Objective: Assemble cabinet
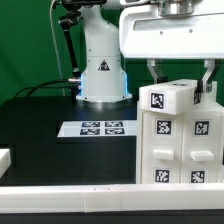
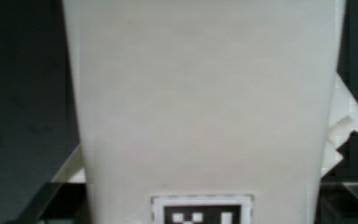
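The cabinet (image 1: 180, 145) is a tall white box with several black-and-white marker tags on its front blocks. It stands upright on the black table at the exterior view's right. My gripper (image 1: 182, 84) comes down from above onto its top, with one dark finger (image 1: 155, 72) on each side of it. In the wrist view the cabinet's separate white top piece fills the space between the fingers (image 2: 44, 200), with one tag near the fingertips. The gripper (image 2: 194, 208) looks shut on this top piece.
The marker board (image 1: 100, 128) lies flat on the black table in the middle. The arm's white base (image 1: 100, 70) stands behind it. A small white part (image 1: 5, 158) sits at the exterior view's left edge. A white rail (image 1: 90, 196) runs along the front.
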Controlling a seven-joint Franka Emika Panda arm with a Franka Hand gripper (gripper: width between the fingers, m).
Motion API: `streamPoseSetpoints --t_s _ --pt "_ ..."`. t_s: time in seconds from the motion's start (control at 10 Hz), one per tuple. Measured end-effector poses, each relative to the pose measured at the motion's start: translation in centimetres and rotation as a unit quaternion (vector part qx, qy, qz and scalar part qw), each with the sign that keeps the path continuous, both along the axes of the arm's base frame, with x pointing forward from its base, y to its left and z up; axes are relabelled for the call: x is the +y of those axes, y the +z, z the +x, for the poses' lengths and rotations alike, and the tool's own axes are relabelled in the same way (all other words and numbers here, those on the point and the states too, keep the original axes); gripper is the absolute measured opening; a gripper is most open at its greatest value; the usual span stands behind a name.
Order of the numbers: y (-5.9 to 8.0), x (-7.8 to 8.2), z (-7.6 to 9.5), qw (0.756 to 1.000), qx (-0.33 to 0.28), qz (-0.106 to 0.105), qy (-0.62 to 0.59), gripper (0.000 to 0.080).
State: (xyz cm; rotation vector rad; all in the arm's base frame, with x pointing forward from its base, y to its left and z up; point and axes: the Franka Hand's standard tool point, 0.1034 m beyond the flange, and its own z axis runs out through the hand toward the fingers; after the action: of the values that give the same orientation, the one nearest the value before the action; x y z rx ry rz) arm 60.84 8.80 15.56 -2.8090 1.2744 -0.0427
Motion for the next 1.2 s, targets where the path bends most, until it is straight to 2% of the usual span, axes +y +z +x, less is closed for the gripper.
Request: streamPoseSetpoints --t_s 0.5,0.8,1.1,1.2 --pt "-0.05 0.20 0.03 0.982 0.007 0.019 -0.190 0.0557" --pt "-0.08 0.20 0.05 0.952 0.016 0.035 -0.305 0.0557" --pt "-0.03 0.23 0.09 0.894 0.030 0.053 -0.443 0.0557" --pt "0.01 0.17 0.12 0.882 0.032 0.056 -0.467 0.0557"
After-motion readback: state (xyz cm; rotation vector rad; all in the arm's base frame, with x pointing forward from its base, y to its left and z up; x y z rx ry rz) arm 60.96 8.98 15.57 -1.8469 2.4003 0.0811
